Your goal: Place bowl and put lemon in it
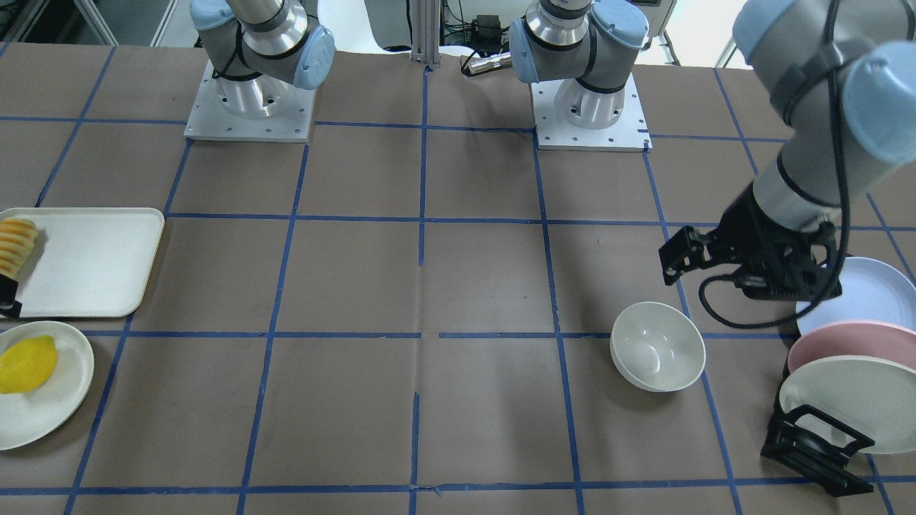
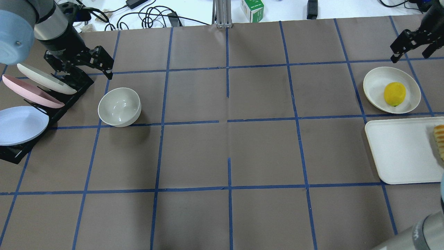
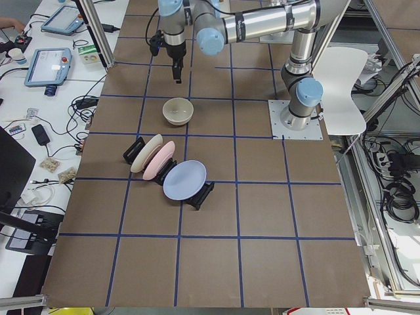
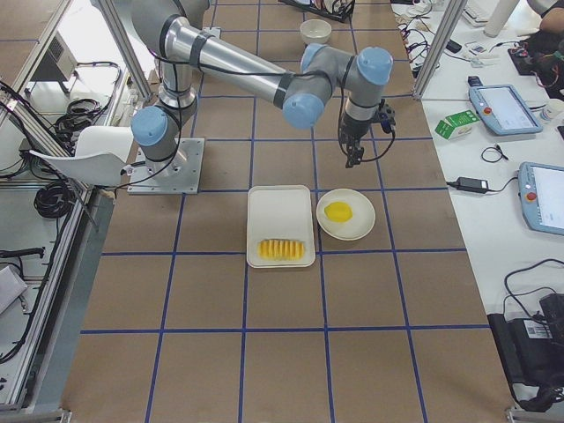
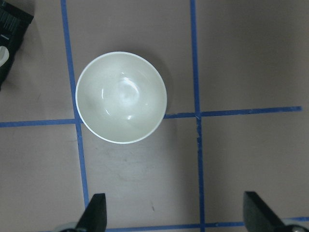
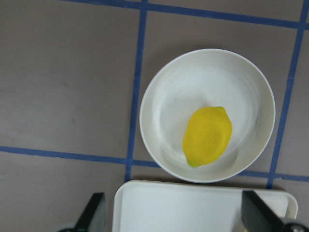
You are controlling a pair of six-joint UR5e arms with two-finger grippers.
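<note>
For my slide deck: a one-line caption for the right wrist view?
Open right gripper overlooks a bright yellow oval lemon on a flat cream-white round plate.

The left arm (image 1: 787, 189) and right arm (image 4: 238, 66) are silver-grey tubes with pale blue joint caps (image 1: 884, 93); the left hand (image 5: 177, 215) and right hand (image 6: 176, 215) are black.

Ahead of the left jaws, the bowl (image 5: 121, 97) is glossy inside, with bright highlights on its smooth cream glaze. The surface (image 5: 241, 58) beneath is matt brown paper, faintly scuffed and crossed by blue tape (image 5: 193, 53). Ahead of the right jaws, the lemon (image 6: 207, 136) has dull, finely dimpled yellow skin. Its plate (image 6: 178, 87) is matt cream with faint rings. Between those jaws, the tray (image 6: 193, 208) looks like smooth plastic. Both pairs of jaws are matt black.
</note>
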